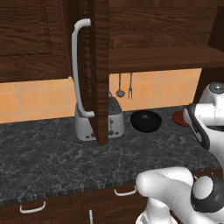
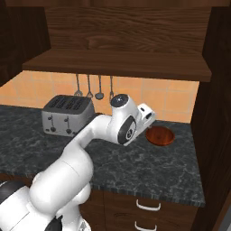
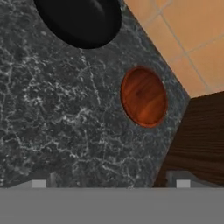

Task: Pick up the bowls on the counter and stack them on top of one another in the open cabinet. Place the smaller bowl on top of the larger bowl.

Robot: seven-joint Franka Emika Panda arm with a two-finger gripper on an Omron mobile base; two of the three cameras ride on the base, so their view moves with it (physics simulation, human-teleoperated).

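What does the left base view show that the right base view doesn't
Left base view alone: the larger bowl, glossy black, on the counter right of the toaster, and the open cabinet door with its long silver handle. Right base view alone: the whole smaller bowl, reddish-brown, near the back wall, with the hand above its near side, and two more hanging utensils. Both share the counter, toaster, cabinet shelf, tiled backsplash and white arm.

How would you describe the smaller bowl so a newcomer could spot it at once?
Start at the dark marbled counter and follow it to its right end by the tiled wall. There sits the smaller bowl: shallow and reddish-brown, unlike the deep glossy black bowl beside it.
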